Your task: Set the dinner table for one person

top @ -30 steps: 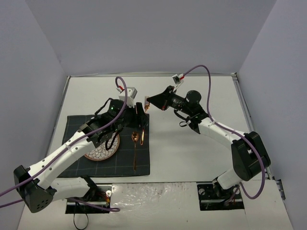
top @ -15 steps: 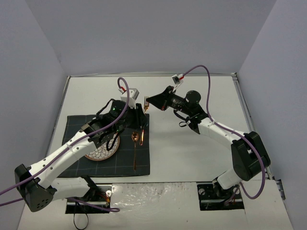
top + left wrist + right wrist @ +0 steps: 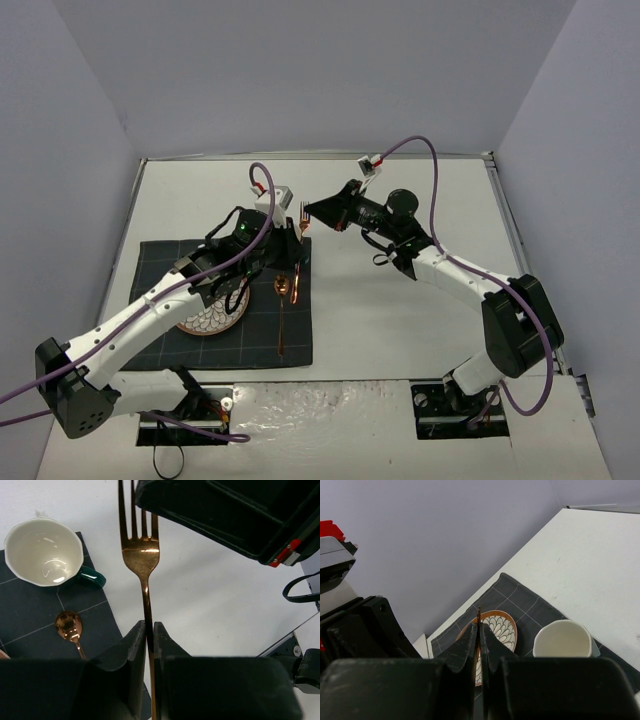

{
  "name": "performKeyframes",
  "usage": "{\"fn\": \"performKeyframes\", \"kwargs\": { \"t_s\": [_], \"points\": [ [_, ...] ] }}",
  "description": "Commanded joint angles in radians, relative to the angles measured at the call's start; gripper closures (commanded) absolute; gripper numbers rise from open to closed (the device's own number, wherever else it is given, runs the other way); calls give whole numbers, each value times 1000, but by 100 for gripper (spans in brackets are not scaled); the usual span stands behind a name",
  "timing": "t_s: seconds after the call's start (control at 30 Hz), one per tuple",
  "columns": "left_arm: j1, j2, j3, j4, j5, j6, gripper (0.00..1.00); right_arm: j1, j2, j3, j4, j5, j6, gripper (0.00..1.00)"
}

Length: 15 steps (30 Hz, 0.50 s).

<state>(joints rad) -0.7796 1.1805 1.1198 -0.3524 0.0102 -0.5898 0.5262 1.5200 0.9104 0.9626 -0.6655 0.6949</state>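
Observation:
A copper fork hangs in the air between both grippers, above the right edge of the dark placemat. My left gripper is shut on its handle; in the top view it sits just below the tines. My right gripper is shut on the tine end; only a thin copper edge of the fork shows between its fingers. The placemat lies on the white dinner table. On it are a patterned plate, a copper spoon and a white cup.
The right gripper's black body fills the upper right of the left wrist view. The plate and cup lie below the right gripper. Grey walls close in the table on three sides. In the top view the left arm hides the cup.
My left gripper has shifted slightly down and right, toward the right gripper. The fork and the right arm have hardly moved.

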Motion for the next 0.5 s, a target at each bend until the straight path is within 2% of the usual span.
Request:
{"fn": "performKeyframes", "kwargs": {
  "t_s": [0.0, 0.17, 0.23, 0.27, 0.33, 0.37, 0.4, 0.47],
  "points": [
    [-7, -16, 20, 50, 0, -2, 99, 9, -15, 45, 104, -5, -12, 100],
    [-9, -28, 15, 21, -36, 24, 100, 14, -27, 45, 51, 1, -48, 98],
    [-8, -38, 10, 8, -55, 34, 100, 15, -37, 49, 13, 10, -90, 85],
    [-8, -41, 9, 4, -59, 38, 100, 16, -42, 51, -6, 14, -99, 82],
    [-9, -52, 1, -17, -82, 50, 100, 17, -55, 58, -56, 32, -138, 58],
    [-8, -57, -1, -24, -90, 59, 100, 17, -62, 61, -84, 41, -157, 52],
    [-7, -61, -3, -38, -98, 76, 100, 17, -74, 68, -135, 52, -179, 40],
    [-7, -72, -4, -66, -122, 92, 100, 17, -94, 79, -200, 73, -221, 30]
  ]
}}
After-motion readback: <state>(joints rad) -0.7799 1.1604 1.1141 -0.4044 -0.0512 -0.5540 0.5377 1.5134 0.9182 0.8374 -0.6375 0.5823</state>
